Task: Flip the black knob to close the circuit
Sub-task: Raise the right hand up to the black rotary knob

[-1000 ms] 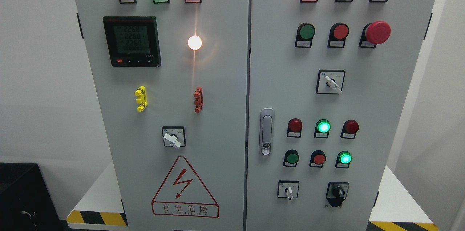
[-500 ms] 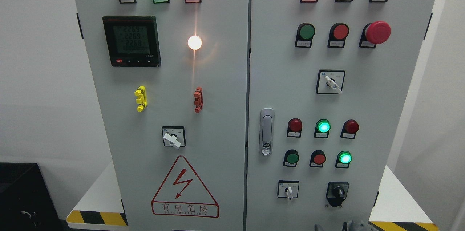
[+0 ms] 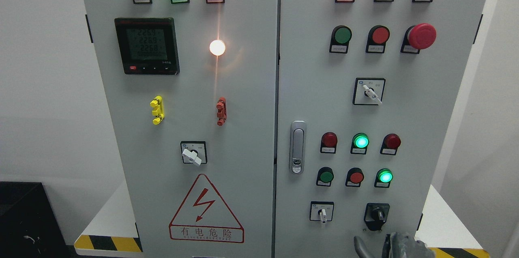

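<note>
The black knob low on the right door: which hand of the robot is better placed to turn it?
The right hand. It shows at the bottom edge, just below the black knob, with nothing between them. The left hand is not in view at all.

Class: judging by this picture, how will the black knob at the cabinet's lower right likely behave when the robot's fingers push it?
The black knob is panel-mounted, so it should turn, not lift. Its raised grip bar looks stiff. Glossy plastic may slip under the right hand.
</note>
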You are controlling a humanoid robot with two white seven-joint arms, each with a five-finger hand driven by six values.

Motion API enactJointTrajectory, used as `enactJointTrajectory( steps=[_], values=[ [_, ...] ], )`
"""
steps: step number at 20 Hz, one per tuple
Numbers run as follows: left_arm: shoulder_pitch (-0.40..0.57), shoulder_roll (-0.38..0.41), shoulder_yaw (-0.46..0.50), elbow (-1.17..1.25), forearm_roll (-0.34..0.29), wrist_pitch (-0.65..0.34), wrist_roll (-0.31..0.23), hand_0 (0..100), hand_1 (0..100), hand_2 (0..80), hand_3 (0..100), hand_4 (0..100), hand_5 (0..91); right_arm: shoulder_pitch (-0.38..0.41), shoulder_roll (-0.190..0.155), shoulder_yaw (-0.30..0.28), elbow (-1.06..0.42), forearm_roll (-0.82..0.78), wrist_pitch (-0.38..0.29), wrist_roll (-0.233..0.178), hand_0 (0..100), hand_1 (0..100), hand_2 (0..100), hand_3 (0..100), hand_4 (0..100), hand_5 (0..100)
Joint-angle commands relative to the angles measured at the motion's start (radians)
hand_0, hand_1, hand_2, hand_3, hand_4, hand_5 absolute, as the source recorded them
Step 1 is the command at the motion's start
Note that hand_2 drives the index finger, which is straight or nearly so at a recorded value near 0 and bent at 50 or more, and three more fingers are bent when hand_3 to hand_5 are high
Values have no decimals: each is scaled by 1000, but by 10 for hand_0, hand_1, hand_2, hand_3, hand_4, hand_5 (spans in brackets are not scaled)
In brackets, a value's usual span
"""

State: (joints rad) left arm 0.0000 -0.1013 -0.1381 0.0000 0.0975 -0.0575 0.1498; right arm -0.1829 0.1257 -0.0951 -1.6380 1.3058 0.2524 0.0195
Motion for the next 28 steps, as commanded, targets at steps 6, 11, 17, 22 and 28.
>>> enactJointTrajectory(
  steps=[6,11,17,22,28],
  values=[
    [23,0,0,-31,1,1,1,120,556,0,0,0,0,-41,0,-28,29,6,1,0,0,0,850,1000,882,915],
    [23,0,0,-31,-1,1,1,120,556,0,0,0,0,-53,-1,-41,37,4,1,0,0,0,850,1000,880,913],
    [23,0,0,-31,1,1,1,120,556,0,0,0,0,-67,-3,-55,58,6,1,-1,0,0,848,1000,876,910],
    [23,0,0,-31,1,1,1,120,556,0,0,0,0,-69,-6,-77,60,4,-2,-1,0,0,849,1000,873,907],
    [23,0,0,-31,-1,1,1,120,556,0,0,0,0,-69,-11,-87,61,1,-5,-3,0,0,845,1000,872,905]
  ],
)
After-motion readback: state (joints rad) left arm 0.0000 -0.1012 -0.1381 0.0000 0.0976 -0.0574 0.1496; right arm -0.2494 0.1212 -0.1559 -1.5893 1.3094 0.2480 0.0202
